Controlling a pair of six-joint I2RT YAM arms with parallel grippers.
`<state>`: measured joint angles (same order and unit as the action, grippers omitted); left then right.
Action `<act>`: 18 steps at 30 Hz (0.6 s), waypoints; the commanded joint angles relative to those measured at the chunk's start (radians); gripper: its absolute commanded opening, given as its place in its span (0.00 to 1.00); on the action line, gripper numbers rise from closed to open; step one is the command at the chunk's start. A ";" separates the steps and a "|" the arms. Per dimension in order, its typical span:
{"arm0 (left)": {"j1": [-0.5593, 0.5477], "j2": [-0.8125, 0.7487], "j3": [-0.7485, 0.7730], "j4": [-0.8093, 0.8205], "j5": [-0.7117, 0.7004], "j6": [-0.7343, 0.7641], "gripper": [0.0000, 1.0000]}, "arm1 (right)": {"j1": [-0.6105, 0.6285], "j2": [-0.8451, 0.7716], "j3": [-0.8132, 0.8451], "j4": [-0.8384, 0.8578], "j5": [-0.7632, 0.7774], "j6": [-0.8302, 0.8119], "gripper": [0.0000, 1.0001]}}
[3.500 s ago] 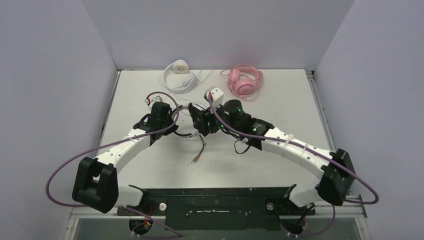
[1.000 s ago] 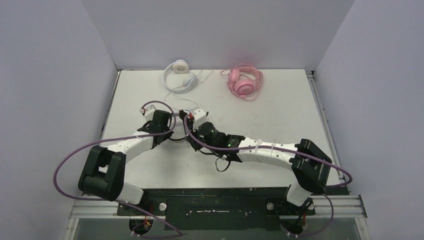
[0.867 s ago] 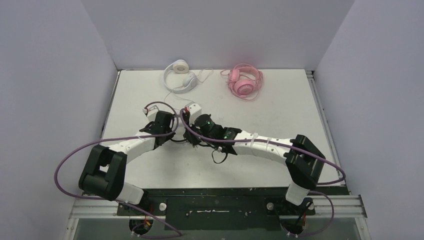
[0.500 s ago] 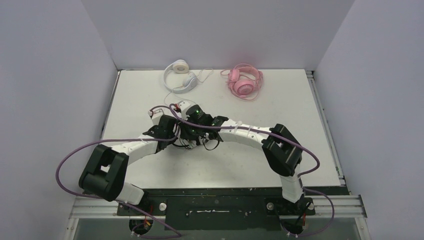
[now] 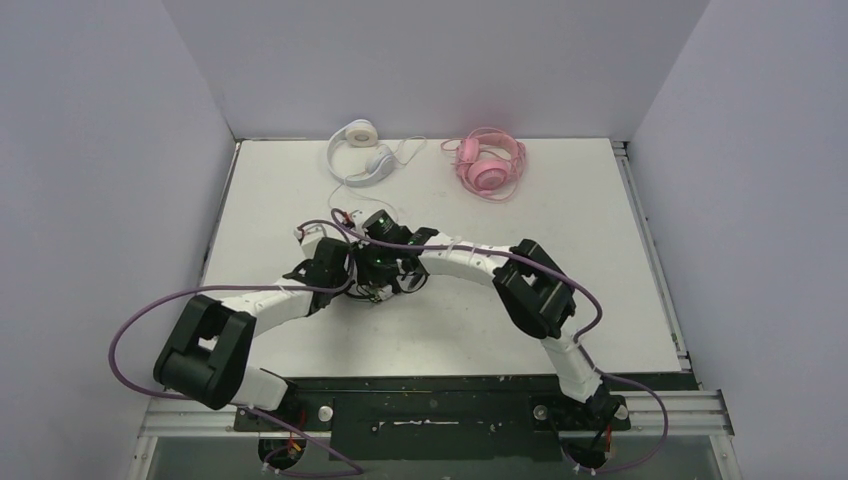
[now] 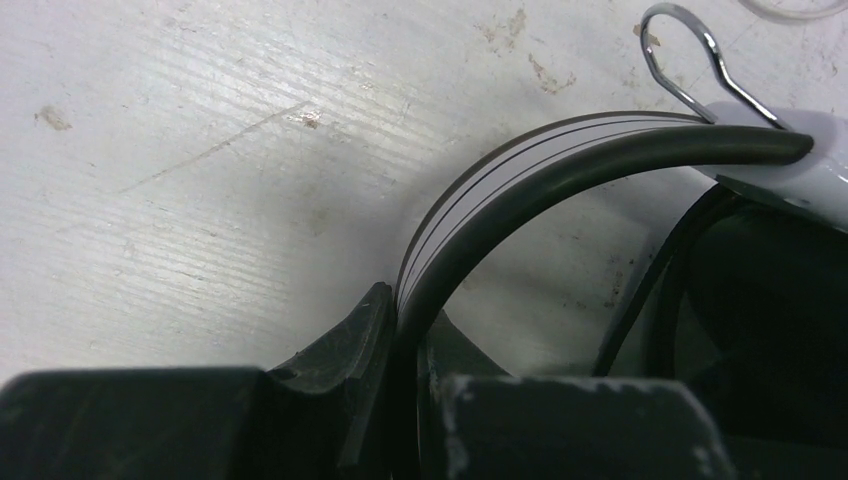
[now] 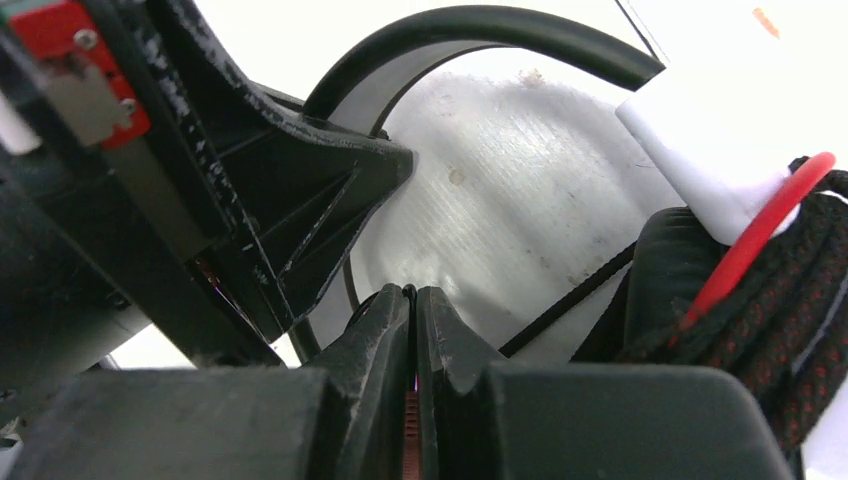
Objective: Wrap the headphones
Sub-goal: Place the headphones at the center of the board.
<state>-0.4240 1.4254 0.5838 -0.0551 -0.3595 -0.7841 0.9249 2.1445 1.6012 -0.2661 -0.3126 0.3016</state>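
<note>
White table (image 5: 600,220); wrist views alone: left end effector (image 6: 405,315) tight on band of black-and-white headset (image 6: 560,165), right end effector (image 7: 410,292) closed.

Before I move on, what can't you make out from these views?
- Top view: both wrists cover nearly all of the black-and-white headset.
- Right wrist view: whether the shut right gripper pinches the thin black cable; its fingers hide that.
- Left wrist view: the ear cup is dark and cut off by the right edge.
- Cable's plug: in no view.
</note>
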 commanded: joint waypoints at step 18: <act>0.004 -0.221 -0.111 0.222 0.237 -0.047 0.34 | -0.117 0.195 0.137 0.022 -0.141 0.192 0.00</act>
<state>-0.4019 1.2800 0.4606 0.0799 -0.2840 -0.8009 0.8417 2.2517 1.7157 -0.2893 -0.5575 0.4858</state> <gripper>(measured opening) 0.303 0.044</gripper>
